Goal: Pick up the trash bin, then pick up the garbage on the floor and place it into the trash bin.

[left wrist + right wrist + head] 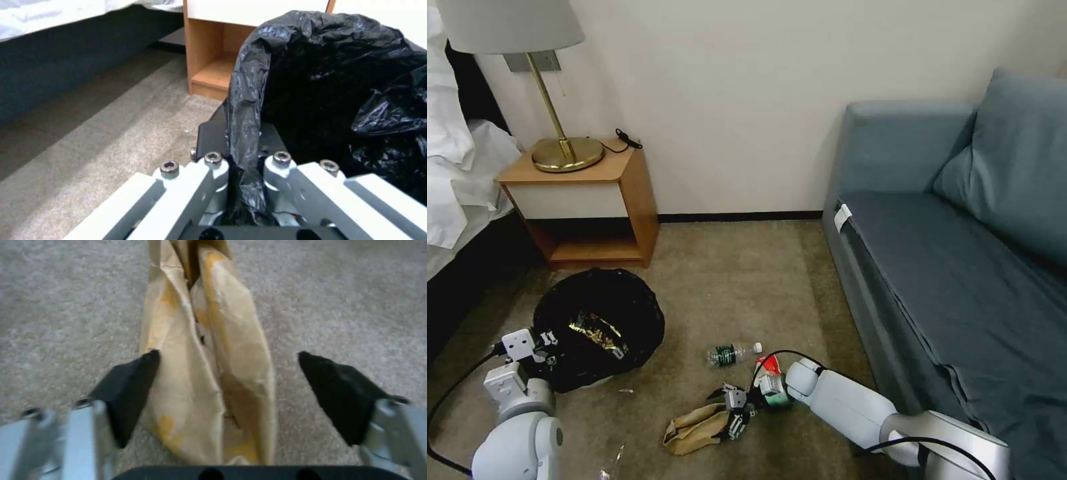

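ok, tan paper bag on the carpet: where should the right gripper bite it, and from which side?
Across the narrow crumpled body of the paper bag, from above. It lies flat and elongated on the carpet, and the right gripper is open astride it with one finger at its edge, so closing crosswise likely pinches the folds.

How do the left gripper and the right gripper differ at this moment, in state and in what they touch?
The left gripper is shut on the trash bin rim; the right gripper is open around the paper bag. The left one holds its object; the right one has not closed yet. Only the right one is low, near the carpet.
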Controlling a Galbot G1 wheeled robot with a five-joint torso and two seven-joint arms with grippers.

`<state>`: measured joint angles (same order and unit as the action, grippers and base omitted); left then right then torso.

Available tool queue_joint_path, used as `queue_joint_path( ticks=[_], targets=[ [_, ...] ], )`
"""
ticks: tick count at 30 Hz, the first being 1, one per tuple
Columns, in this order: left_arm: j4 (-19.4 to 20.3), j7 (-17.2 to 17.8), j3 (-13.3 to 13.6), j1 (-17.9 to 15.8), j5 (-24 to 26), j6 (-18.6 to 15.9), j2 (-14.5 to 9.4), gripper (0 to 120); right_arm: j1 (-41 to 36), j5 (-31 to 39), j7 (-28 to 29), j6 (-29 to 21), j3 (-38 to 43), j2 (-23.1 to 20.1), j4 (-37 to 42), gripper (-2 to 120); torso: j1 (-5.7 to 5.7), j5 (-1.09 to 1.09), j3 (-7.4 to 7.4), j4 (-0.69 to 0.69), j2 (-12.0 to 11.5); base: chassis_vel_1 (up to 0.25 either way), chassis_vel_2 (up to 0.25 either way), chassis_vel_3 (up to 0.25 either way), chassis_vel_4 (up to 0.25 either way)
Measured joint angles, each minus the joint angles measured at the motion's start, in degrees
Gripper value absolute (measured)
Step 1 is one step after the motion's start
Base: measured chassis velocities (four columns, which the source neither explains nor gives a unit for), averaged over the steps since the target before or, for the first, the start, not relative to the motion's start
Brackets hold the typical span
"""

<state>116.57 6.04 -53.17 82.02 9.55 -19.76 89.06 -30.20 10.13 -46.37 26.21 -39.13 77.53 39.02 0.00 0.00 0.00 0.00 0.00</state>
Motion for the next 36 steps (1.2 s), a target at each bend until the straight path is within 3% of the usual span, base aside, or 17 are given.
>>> queue_joint_path(
  ticks=[2,5,9,17,20,22,36],
  targets=[
    [0.00,-0.03,0.00,-0.07,0.04,0.00,-0.02,4,-0.16,0.09,0.07,0.05,0.11,-0.11,0.02,75,0.00,0.00,0.00,0.00,0.00,0.000,0.000,0.000,0.000],
    [-0.06,0.00,-0.15,-0.20,0.12,0.00,-0.11,4,-0.83,1.87,0.10,-0.55,0.04,-0.77,1.05,58,0.00,0.00,0.00,0.00,0.00,0.000,0.000,0.000,0.000],
    [-0.08,0.02,-0.24,-0.23,0.28,0.00,-0.19,4,-1.16,2.06,0.08,-0.70,0.00,-0.99,1.27,51,0.00,0.00,0.00,0.00,0.00,0.000,0.000,0.000,0.000],
    [-0.33,0.35,-0.49,-0.58,0.60,-0.15,-0.43,4,-1.58,2.48,0.26,-0.94,0.14,-1.53,1.52,15,0.00,0.00,0.00,0.00,0.00,0.000,0.000,0.000,0.000],
    [-0.44,0.37,-0.51,-0.57,0.64,-0.15,-0.47,4,-1.70,2.58,0.35,-1.01,0.15,-1.60,1.69,11,0.00,0.00,0.00,0.00,0.00,0.000,0.000,0.000,0.000],
    [-0.60,0.39,-0.59,-0.64,0.69,-0.16,-0.54,4,-1.95,2.63,0.58,-1.04,0.24,-1.69,1.90,0,0.00,0.00,0.00,0.00,0.00,0.000,0.000,0.000,0.000],
    [-0.69,0.38,-0.52,-0.83,0.68,-0.20,-0.65,4,-2.36,2.95,2.00,-0.71,1.86,-3.50,4.45,0,0.00,0.00,0.00,0.00,0.00,0.000,0.000,0.000,0.000]
  ],
)
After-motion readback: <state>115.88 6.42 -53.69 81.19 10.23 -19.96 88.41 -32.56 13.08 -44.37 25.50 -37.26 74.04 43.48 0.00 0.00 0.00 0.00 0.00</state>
